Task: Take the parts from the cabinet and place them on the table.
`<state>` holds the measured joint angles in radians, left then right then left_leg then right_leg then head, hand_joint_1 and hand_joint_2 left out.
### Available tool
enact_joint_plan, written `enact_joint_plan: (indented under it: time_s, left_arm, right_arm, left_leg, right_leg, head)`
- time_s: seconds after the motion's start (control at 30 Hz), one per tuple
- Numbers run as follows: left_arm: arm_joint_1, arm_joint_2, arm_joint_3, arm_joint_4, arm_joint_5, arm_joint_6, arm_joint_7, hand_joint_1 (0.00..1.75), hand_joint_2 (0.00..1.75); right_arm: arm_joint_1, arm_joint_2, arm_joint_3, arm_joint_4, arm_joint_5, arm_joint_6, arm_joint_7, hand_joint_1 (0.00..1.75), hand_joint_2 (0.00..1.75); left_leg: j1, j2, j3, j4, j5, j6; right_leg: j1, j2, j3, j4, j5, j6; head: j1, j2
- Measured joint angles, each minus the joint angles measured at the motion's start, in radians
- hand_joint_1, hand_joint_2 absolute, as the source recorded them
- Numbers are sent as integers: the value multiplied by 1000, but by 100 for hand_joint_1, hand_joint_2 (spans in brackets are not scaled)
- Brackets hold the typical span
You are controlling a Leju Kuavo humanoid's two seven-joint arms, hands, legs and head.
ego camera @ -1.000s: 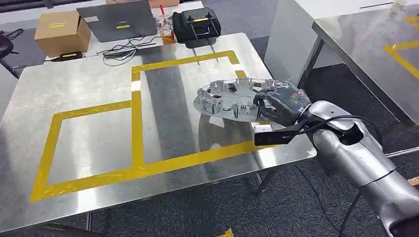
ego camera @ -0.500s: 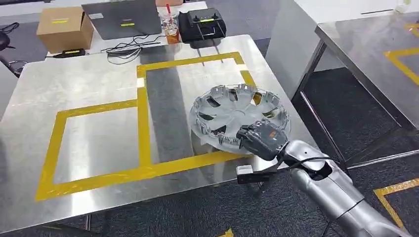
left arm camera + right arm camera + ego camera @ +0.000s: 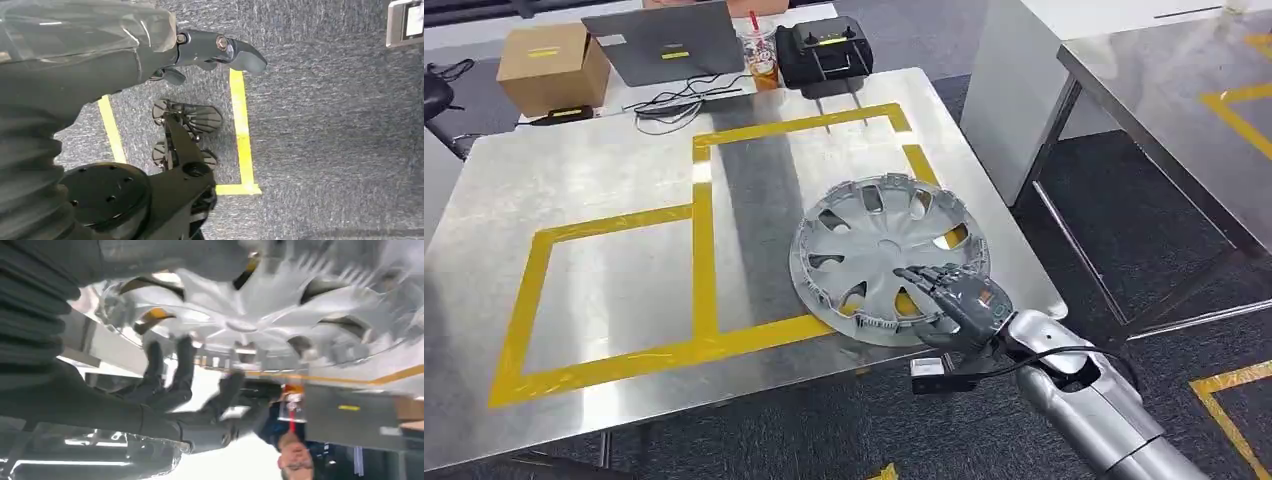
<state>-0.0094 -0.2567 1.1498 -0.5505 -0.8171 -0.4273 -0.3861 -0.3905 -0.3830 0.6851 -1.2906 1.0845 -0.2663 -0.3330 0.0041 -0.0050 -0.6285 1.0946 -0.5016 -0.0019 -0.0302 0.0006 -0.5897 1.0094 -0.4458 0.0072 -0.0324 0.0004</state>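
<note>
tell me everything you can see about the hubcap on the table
The hubcap is a round silver-grey wheel cover that looks like plastic, with curved spokes, dark gaps between them and a small raised centre. A ring of short clips stands around its rim. It lies nearly flat on the steel table, at the near right corner, partly over the yellow tape. The right hand is at its near edge with fingers spread over the rim; whether they grip it is unclear.

Bare table (image 3: 604, 180) lies left of hubcap (image 3: 874, 250).
</note>
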Motion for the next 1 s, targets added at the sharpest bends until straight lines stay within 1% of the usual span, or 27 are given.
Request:
enact_joint_plan:
  time_s: [0.03,0.07,0.1,0.13,0.17,0.23,0.27,0.3,0.37,0.4,0.43,0.47,0.5,0.53,0.57,0.6,0.63,0.67,0.7,0.73,0.77,0.8,0.83,0.9,0.93,0.97,1.0]
  left_arm:
    - [0,0,0,0,0,3,3,0,0]
    - [1,0,0,0,0,9,4,0,0]
    - [2,0,0,0,0,12,5,0,0]
    - [4,0,-1,0,0,13,5,0,0]
    - [5,0,-1,0,2,15,5,0,0]
    - [5,0,-4,-3,13,20,3,0,0]
    - [5,0,-4,-6,15,20,2,0,0]
    - [5,1,-4,-11,19,19,2,0,0]
    - [8,-2,-6,-20,24,12,2,0,0]
    - [10,-4,-8,-29,31,8,5,0,0]
    - [13,-9,-10,-40,34,5,9,0,0]
    - [15,-12,-14,-49,34,2,14,0,0]
    - [14,-14,-17,-56,38,2,16,0,0]
    - [14,-16,-22,-62,40,2,20,0,0]
    - [15,-20,-25,-64,42,1,23,0,0]
    - [15,-21,-28,-66,45,1,24,0,0]
    - [15,-23,-31,-67,48,1,26,0,0]
    - [15,-23,-32,-68,51,1,26,0,0]
    - [15,-24,-37,-70,53,3,26,0,0]
    - [15,-25,-43,-71,55,6,27,0,0]
    - [15,-25,-50,-72,58,8,28,0,0]
    - [14,-25,-55,-74,64,10,30,0,0]
    - [15,-26,-58,-77,67,13,32,0,0]
    - [20,-28,-64,-85,74,23,42,0,0]
    - [23,-30,-66,-90,77,26,48,0,0]
    - [27,-31,-69,-99,82,31,55,0,0]
    - [29,-35,-72,-105,87,33,60,0,0]
  right_arm:
    - [1,2,-2,0,0,0,-1,0,0]
    - [6,3,-5,0,0,1,-1,0,0]
    - [13,3,-10,0,-1,2,-1,0,0]
    - [20,5,-12,0,-1,2,-2,0,0]
    - [24,6,-16,0,-1,3,-2,0,0]
    - [27,6,-27,-1,-3,3,-2,0,0]
    - [27,7,-36,-4,-7,3,-2,0,0]
    - [28,9,-45,-7,-13,3,1,0,0]
    - [33,11,-72,-11,-36,2,10,0,0]
    - [39,14,-88,-19,-44,1,10,0,0]
    - [43,15,-108,-29,-50,0,12,0,0]
    - [47,15,-129,-39,-54,-2,15,0,0]
    - [47,16,-150,-47,-58,-5,18,0,0]
    - [48,16,-171,-56,-59,-6,20,0,0]
    - [54,16,-189,-62,-60,-7,22,0,0]
    - [61,17,-206,-71,-59,-9,22,0,0]
    - [68,19,-223,-81,-58,-11,22,0,0]
    - [71,21,-238,-89,-56,-13,23,0,0]
    - [71,23,-256,-101,-50,-19,26,0,0]
    - [71,25,-276,-116,-44,-28,27,0,0]
    - [71,29,-300,-135,-42,-37,29,0,0]
    - [70,36,-326,-158,-45,-48,34,0,0]
    - [74,44,-347,-181,-51,-55,39,0,0]
    - [85,72,-402,-234,-90,-56,40,0,0]
    - [93,88,-428,-272,-127,-55,38,0,0]
    - [101,107,-454,-309,-161,-52,35,0,0]
    - [109,126,-479,-347,-216,-41,32,0,0]
  left_leg:
    - [3,0,-39,85,-42,-5]
    - [5,0,-76,166,-75,-8]
    - [6,0,-104,226,-93,-10]
    - [7,0,-112,239,-86,-10]
    - [7,0,-94,201,-57,-8]
    - [6,0,-3,21,30,3]
    - [4,0,40,-60,54,12]
    - [-2,1,48,-78,38,15]
    - [-6,1,44,-78,40,19]
    - [-9,1,44,-79,41,25]
    - [-8,1,53,-94,50,33]
    - [0,3,63,-106,60,39]
    - [-1,3,63,-110,64,47]
    - [-2,2,61,-110,65,47]
    - [-4,2,61,-110,65,48]
    - [-5,2,60,-109,64,48]
    - [-6,2,60,-109,64,48]
    - [-6,1,60,-109,64,48]
    - [-6,1,60,-107,64,47]
    - [-6,0,60,-104,62,46]
    - [-6,-1,59,-99,59,41]
    - [-16,-1,52,-88,52,33]
    - [-15,-1,50,-87,51,31]
    - [-12,0,49,-89,53,27]
    - [-11,0,49,-86,50,23]
    - [-7,0,40,-75,40,15]
    - [-7,0,26,-37,10,7]
  right_leg:
    - [1,0,-1,0,-1,-1]
    - [2,0,-1,0,-1,-1]
    - [3,0,-1,0,-1,-1]
    - [4,0,0,0,-1,-1]
    - [4,0,0,0,-1,-1]
    - [5,3,3,0,-1,0]
    - [6,3,4,0,-1,0]
    - [14,3,1,1,-1,3]
    - [10,3,0,-1,1,12]
    - [8,2,2,-7,4,21]
    - [11,3,5,-12,6,28]
    - [7,1,-7,5,-3,27]
    - [9,1,-27,49,-30,22]
    - [8,1,-63,127,-66,16]
    - [8,1,-104,214,-100,13]
    - [9,1,-136,285,-123,15]
    - [8,1,-151,314,-125,20]
    - [8,1,-139,288,-110,28]
    - [6,1,-104,218,-79,39]
    - [5,0,-56,120,-41,49]
    - [4,-2,-7,25,-10,54]
    - [10,-1,10,-1,-10,41]
    - [8,-1,6,-3,-6,29]
    - [15,0,4,-1,-7,18]
    - [11,0,4,-4,-4,12]
    - [4,0,7,-6,-3,8]
    - [4,-1,9,-6,-4,1]
  head:
    - [1,0]
    - [0,0]
    - [1,0]
    - [1,0]
    - [1,0]
    - [1,0]
    - [1,0]
    - [2,0]
    - [1,0]
    - [2,0]
    - [1,0]
    - [3,0]
    - [5,0]
    - [5,0]
    - [5,0]
    - [6,0]
    - [6,0]
    - [6,0]
    - [6,0]
    - [6,0]
    - [6,0]
    - [7,0]
    - [5,0]
    - [6,0]
    - [6,0]
    - [6,0]
    - [2,0]
